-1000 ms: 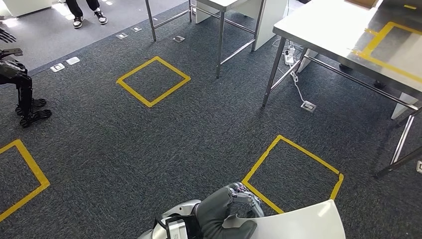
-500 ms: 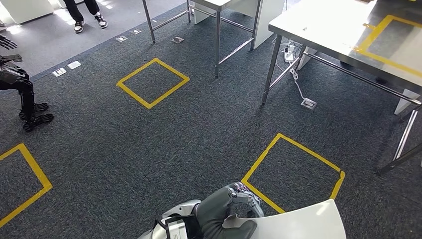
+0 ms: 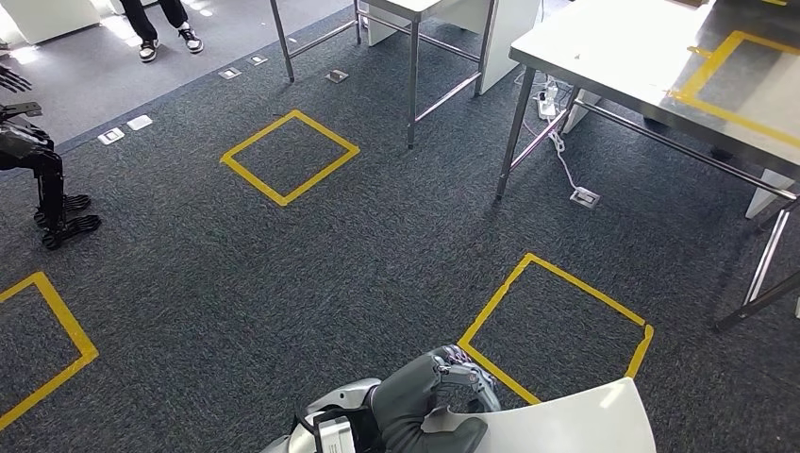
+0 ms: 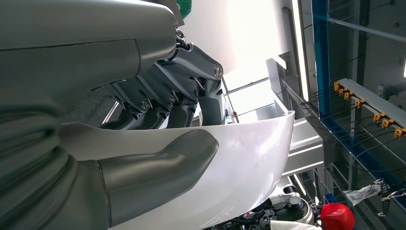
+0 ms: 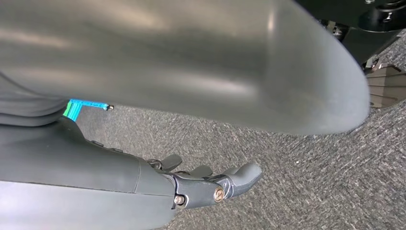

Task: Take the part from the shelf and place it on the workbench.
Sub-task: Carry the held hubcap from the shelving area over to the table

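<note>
The left hand (image 3: 443, 401) sits at about six o'clock in the head view and holds the white curved part (image 3: 566, 425), thumb (image 4: 158, 167) pressed on one face and the darker fingers (image 4: 177, 103) curled over the other. The part runs from the hand toward five o'clock, carried above the dark carpet (image 3: 377, 245).

The right hand (image 5: 210, 184) hangs over the carpet; its fingers lie loosely extended and slightly apart, holding nothing.

Just beyond the part, toward four o'clock, a yellow tape square (image 3: 557, 321) is marked on the carpet. Another yellow square (image 3: 290, 156) lies toward eleven o'clock. The steel table (image 3: 613, 57) stands at about one to two o'clock, well apart from the part, with yellow tape on its top. At nine to ten o'clock another robot's dark legs (image 3: 52, 189) stand on the carpet, and at eleven o'clock a person's shoes (image 3: 170, 40) show on the lighter floor.
</note>
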`<action>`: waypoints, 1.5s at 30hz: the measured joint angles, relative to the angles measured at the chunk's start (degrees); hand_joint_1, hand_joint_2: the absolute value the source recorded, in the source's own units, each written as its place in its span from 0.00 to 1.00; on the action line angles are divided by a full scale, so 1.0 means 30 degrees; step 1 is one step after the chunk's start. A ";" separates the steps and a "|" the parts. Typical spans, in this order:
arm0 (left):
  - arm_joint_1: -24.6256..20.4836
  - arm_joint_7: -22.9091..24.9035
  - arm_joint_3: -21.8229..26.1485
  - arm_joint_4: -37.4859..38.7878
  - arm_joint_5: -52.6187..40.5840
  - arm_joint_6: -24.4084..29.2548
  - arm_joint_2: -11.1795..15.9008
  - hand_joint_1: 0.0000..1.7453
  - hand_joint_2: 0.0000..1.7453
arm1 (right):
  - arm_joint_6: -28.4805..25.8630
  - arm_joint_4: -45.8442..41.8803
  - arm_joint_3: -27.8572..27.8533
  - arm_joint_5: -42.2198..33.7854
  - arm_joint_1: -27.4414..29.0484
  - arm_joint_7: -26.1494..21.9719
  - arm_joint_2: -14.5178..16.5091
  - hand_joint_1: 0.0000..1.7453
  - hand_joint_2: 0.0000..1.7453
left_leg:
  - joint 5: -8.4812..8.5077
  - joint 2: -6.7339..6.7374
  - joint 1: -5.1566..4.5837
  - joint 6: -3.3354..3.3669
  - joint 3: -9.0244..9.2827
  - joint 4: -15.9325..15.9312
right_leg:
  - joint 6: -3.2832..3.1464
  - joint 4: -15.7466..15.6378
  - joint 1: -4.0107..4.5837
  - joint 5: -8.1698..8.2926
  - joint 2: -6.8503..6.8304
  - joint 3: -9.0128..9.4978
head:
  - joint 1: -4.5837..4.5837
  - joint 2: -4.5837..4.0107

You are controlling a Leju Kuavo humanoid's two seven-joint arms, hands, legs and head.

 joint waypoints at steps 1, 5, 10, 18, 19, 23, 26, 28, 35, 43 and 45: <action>0.0000 0.0000 0.0000 -0.0002 0.0000 0.0000 0.0000 1.00 1.00 | 0.0000 0.0000 0.0000 -0.0002 0.0000 0.0000 0.0000 0.00 0.00 | -0.0001 0.0000 -0.0002 0.0002 -0.0001 0.0002 | 0.0002 0.0000 -0.0002 0.0001 0.0000 0.0000 | 0.0000 0.0000; 0.0000 0.0000 0.0000 0.0000 0.0000 0.0000 0.0000 1.00 1.00 | 0.0000 0.0000 -0.0002 0.0000 0.0000 0.0000 0.0000 0.00 0.00 | -0.0007 0.0000 -0.0007 0.0011 -0.0001 0.0005 | 0.0006 -0.0002 -0.0005 0.0003 0.0000 0.0000 | 0.0000 0.0000; 0.0000 0.0000 0.0000 -0.0002 0.0000 0.0000 0.0000 1.00 1.00 | 0.0000 0.0000 0.0000 0.0000 0.0000 0.0000 0.0000 0.00 0.00 | -0.0007 0.0000 -0.0006 0.0011 0.0000 0.0005 | 0.0006 -0.0001 -0.0003 0.0003 0.0000 -0.0001 | 0.0000 0.0000; 0.0000 0.0000 0.0000 -0.0004 0.0000 0.0000 0.0000 1.00 1.00 | 0.0000 0.0000 0.0000 -0.0002 0.0000 0.0000 0.0000 0.00 0.00 | -0.0006 0.0000 -0.0005 0.0010 0.0000 0.0005 | 0.0006 -0.0001 -0.0002 0.0003 0.0000 -0.0001 | 0.0000 0.0000; 0.0000 0.0000 0.0000 -0.0004 0.0000 0.0000 0.0000 1.00 1.00 | 0.0000 0.0000 -0.0002 -0.0002 0.0000 0.0000 0.0000 0.00 0.00 | -0.0007 0.0000 -0.0006 0.0010 -0.0001 0.0005 | 0.0006 -0.0001 -0.0002 0.0003 0.0000 -0.0001 | 0.0000 0.0000; 0.0000 0.0000 0.0000 -0.0004 0.0000 0.0000 0.0000 1.00 1.00 | 0.0000 0.0000 0.0004 0.0000 0.0000 0.0000 0.0000 0.00 0.00 | -0.0007 0.0000 -0.0006 0.0011 -0.0001 0.0005 | 0.0006 -0.0001 -0.0003 0.0003 0.0000 -0.0001 | 0.0000 0.0000; 0.0000 0.0000 0.0000 -0.0004 0.0000 0.0000 0.0000 1.00 1.00 | 0.0000 0.0000 0.0002 -0.0002 0.0000 0.0000 0.0000 0.00 0.00 | -0.0007 0.0000 -0.0007 0.0011 -0.0001 0.0005 | 0.0006 -0.0001 -0.0004 0.0003 0.0000 -0.0001 | 0.0000 0.0000; 0.0000 0.0000 0.0000 -0.0004 0.0000 0.0000 0.0000 1.00 1.00 | 0.0000 0.0000 0.0000 -0.0002 0.0000 0.0000 0.0000 0.00 0.00 | -0.0007 0.0000 -0.0007 0.0011 -0.0001 0.0005 | 0.0006 -0.0001 -0.0004 0.0003 0.0000 -0.0001 | 0.0000 0.0000; -0.0002 0.0000 0.0000 0.0004 0.0000 0.0000 0.0007 1.00 1.00 | 0.0000 0.0000 -0.0002 -0.0002 -0.0001 0.0000 0.0000 0.00 0.00 | -0.0007 0.0000 -0.0006 0.0011 0.0000 0.0005 | 0.0006 -0.0001 -0.0002 0.0003 0.0000 -0.0001 | 0.0000 0.0000; -0.0001 0.0000 0.0000 0.0004 0.0000 0.0000 0.0007 1.00 1.00 | 0.0002 0.0000 -0.0004 -0.0002 -0.0001 0.0000 0.0000 0.00 0.00 | -0.0007 0.0000 -0.0006 0.0011 -0.0001 0.0005 | 0.0006 -0.0001 -0.0003 0.0003 0.0000 0.0000 | 0.0000 0.0000; -0.0001 0.0000 0.0000 0.0004 0.0000 0.0000 0.0007 1.00 1.00 | 0.0000 0.0000 -0.0004 -0.0002 -0.0001 0.0000 0.0000 0.00 0.00 | -0.0007 0.0000 -0.0006 0.0011 -0.0001 0.0005 | 0.0006 -0.0001 -0.0003 0.0003 0.0000 -0.0001 | 0.0000 0.0000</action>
